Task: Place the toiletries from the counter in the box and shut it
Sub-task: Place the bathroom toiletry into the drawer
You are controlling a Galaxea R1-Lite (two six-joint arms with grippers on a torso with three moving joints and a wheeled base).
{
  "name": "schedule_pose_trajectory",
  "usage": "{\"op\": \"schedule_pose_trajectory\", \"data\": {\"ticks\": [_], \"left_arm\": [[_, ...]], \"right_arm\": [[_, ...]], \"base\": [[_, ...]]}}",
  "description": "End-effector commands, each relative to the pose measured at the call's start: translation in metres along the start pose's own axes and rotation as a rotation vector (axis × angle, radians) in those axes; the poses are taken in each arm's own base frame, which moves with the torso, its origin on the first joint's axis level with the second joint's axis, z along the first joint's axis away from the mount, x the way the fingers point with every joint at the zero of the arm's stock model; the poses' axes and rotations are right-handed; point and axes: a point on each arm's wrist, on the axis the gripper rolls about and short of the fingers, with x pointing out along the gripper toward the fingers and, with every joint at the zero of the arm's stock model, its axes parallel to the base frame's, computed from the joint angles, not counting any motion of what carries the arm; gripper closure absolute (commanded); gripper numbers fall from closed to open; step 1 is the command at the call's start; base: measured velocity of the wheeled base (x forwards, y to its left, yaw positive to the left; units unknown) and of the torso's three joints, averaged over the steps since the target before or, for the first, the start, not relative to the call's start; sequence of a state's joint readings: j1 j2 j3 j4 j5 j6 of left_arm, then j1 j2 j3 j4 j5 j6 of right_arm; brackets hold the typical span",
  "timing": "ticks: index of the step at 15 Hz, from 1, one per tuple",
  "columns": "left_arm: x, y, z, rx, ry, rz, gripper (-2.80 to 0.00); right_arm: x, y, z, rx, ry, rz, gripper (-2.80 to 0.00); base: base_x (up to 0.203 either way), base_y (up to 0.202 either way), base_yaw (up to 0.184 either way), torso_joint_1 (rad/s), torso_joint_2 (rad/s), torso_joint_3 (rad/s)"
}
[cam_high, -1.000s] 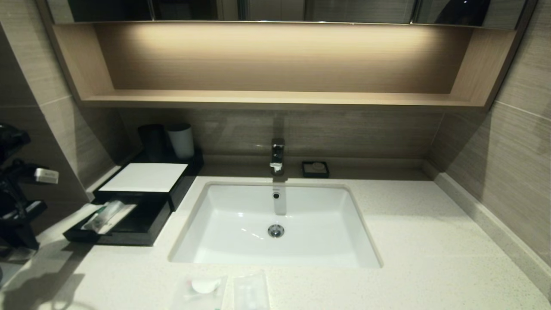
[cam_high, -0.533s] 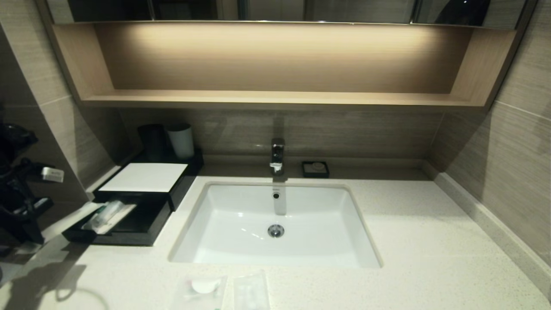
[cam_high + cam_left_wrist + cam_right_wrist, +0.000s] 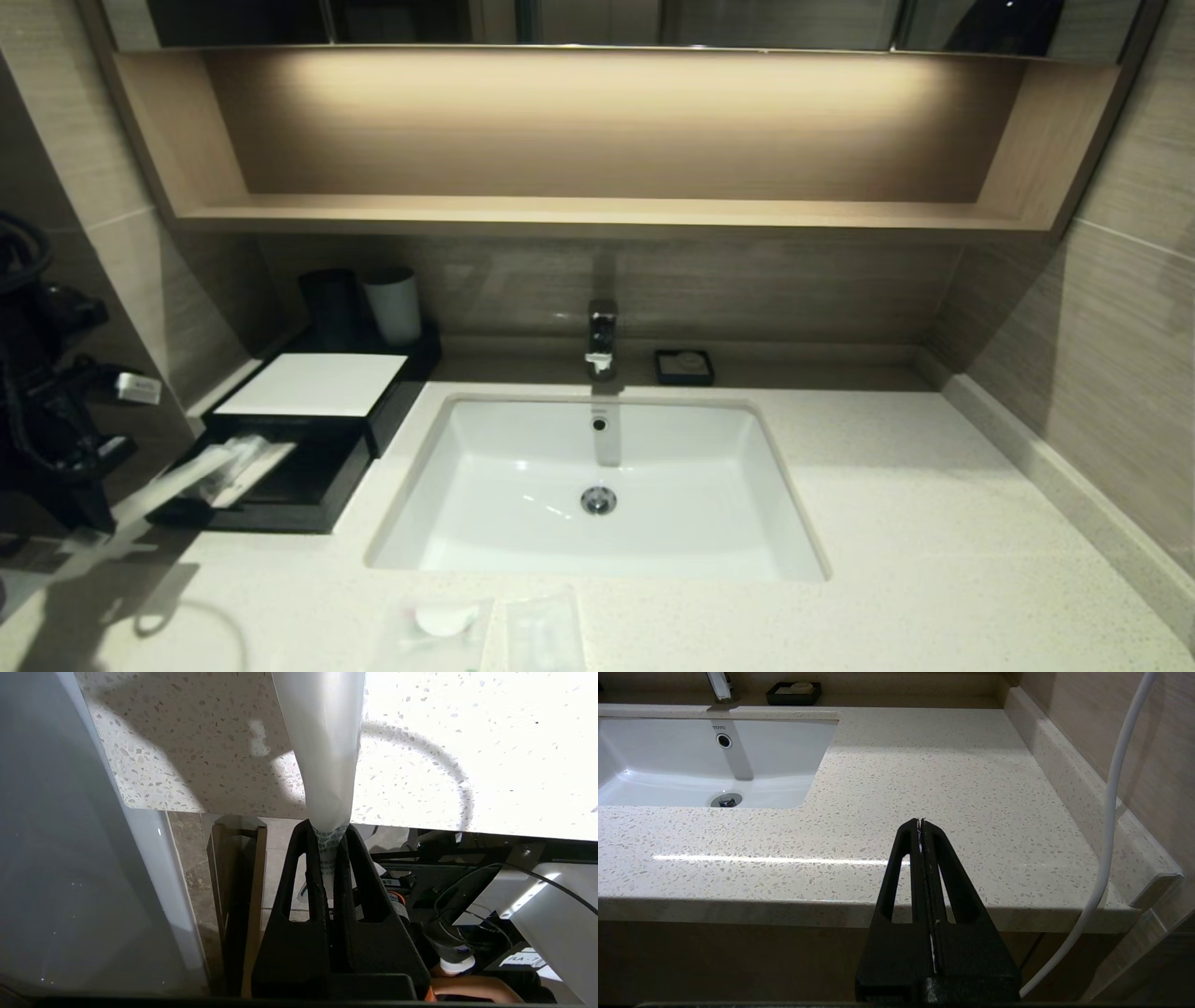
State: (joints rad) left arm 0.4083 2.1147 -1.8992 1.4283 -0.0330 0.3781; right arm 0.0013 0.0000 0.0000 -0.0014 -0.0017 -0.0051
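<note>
Your left gripper's point(image 3: 329, 833) jaws pinch the long packet point(image 3: 322, 742) by one end; it now reaches over the open drawer point(image 3: 280, 495), nearer than 1 second ago. You have 2 packets point(image 3: 439, 625) left on the counter point(image 3: 934, 560). The right gripper point(image 3: 920, 826), jaws together, sits parked.

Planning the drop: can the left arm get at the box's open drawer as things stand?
Probably yes. The drawer is pulled out and open on top, with one wrapped toiletry inside and room left. The left end effector, shut on the long packet, is beside it with nothing between.
</note>
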Motion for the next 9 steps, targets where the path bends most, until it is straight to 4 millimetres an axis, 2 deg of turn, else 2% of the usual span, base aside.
{"op": "schedule_pose_trajectory", "data": {"ticks": [1,9], "left_arm": [[0.002,0.001,0.003,0.012,0.005,-0.003,0.0],[0.009,-0.013,0.018,0.086,-0.019,0.004,0.0]], "right_arm": [[0.0,0.0,0.0,0.001,0.001,0.0,0.0],[0.0,0.0,0.0,-0.001,0.001,0.0,0.0]], "base": [[0.0,0.0,0.0,0.0,0.0,0.0],[0.0,0.0,0.0,0.0,0.0,0.0]]}}
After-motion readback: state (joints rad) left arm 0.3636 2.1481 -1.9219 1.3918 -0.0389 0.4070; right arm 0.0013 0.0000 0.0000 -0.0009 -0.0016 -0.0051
